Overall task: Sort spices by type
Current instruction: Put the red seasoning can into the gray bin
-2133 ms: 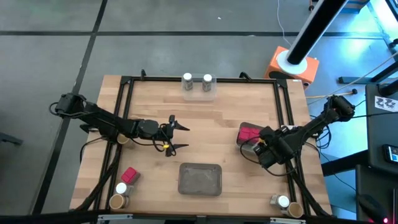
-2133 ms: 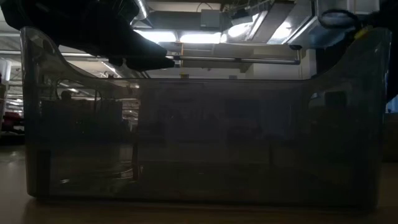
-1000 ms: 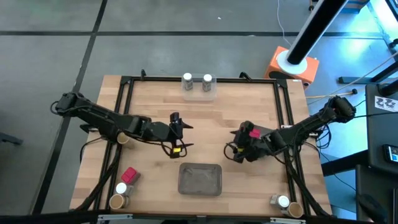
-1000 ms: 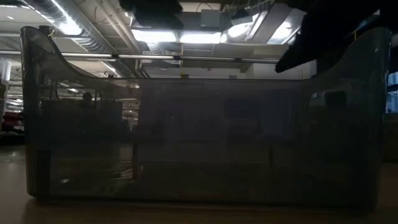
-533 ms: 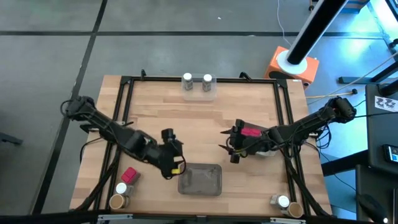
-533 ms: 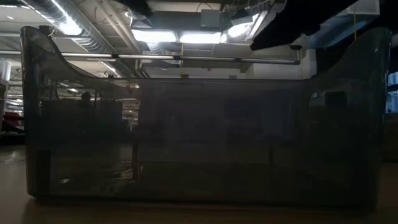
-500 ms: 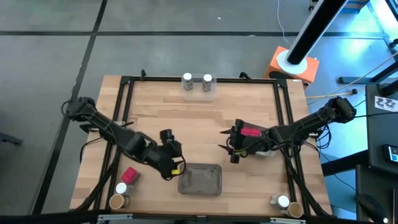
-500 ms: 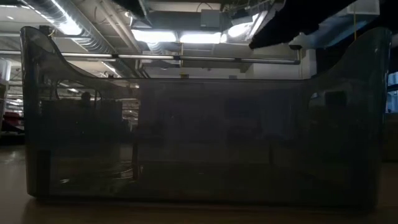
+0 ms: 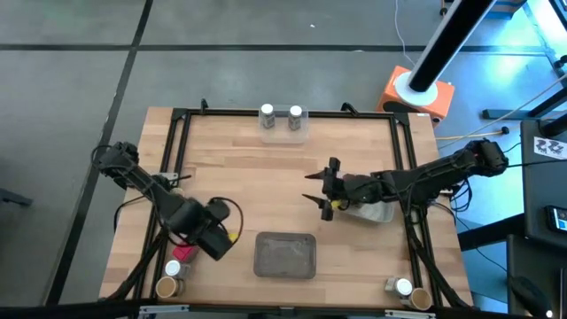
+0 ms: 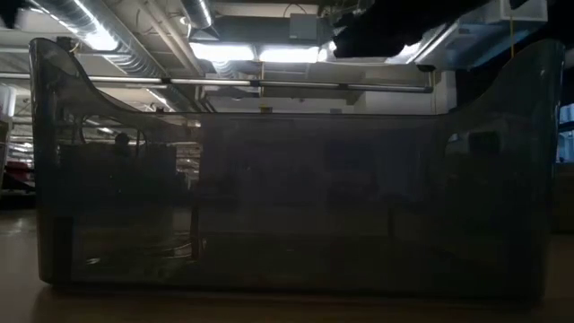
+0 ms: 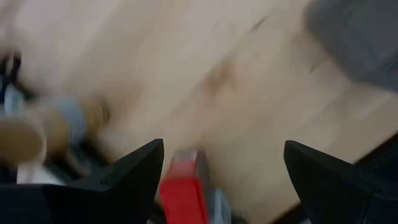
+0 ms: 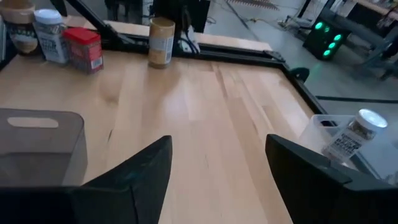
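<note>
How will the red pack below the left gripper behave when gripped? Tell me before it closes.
The red pack looks boxy and flat-sided, so it probably won't roll and should seat squarely in the open left gripper. It stands upright, taller than wide, so a sideways nudge may tip it. Being small, it is likely light.

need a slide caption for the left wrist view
Open left tool descending over red spice pack on the wooden table.

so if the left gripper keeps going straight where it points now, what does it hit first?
Most likely the bare table top: in the left wrist view the red spice box sits off to one side, close by the left finger of the left gripper. Depth is blurred, so take that as likely, not certain.
</note>
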`<action>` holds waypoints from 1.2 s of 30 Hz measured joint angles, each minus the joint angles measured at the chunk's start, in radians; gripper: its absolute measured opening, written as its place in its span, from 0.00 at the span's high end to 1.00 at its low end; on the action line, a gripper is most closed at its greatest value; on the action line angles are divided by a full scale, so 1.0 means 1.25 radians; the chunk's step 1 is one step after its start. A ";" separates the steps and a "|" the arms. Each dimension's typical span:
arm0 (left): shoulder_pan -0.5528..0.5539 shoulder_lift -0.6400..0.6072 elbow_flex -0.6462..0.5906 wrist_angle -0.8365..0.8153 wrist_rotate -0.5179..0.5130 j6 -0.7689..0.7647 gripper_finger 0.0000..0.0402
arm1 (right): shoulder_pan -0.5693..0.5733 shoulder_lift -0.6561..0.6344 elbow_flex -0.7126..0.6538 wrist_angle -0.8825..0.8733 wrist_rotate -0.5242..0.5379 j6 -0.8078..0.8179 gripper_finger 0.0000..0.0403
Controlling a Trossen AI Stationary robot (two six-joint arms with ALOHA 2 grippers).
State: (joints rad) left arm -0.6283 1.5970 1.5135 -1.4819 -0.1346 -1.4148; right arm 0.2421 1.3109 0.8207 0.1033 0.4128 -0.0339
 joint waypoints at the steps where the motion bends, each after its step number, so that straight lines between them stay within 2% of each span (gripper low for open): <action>1: -0.009 0.000 0.000 -0.009 0.019 -0.028 0.22 | -0.004 0.000 0.000 -0.009 -0.012 0.000 0.36; 5: -0.041 0.000 0.000 -0.044 0.065 -0.109 0.22 | -0.006 0.000 0.000 -0.070 -0.024 0.001 0.36; 16: -0.145 0.000 -0.001 -0.071 0.067 -0.262 0.22 | -0.005 0.000 0.000 -0.108 -0.053 0.059 0.36; 20: -0.183 -0.001 -0.033 -0.069 0.068 -0.304 0.22 | -0.005 0.000 0.000 -0.108 -0.053 0.064 0.36; 29: -0.196 -0.001 -0.135 0.051 0.088 -0.281 0.22 | -0.006 0.000 0.000 -0.097 -0.053 0.063 0.36; 36: -0.196 -0.001 -0.194 0.069 0.118 -0.265 0.22 | -0.006 0.000 0.000 -0.097 -0.053 0.063 0.36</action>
State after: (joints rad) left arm -0.8738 1.5955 1.2716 -1.3954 0.0124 -1.7465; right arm 0.2348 1.3109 0.8211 -0.0177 0.3462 0.0443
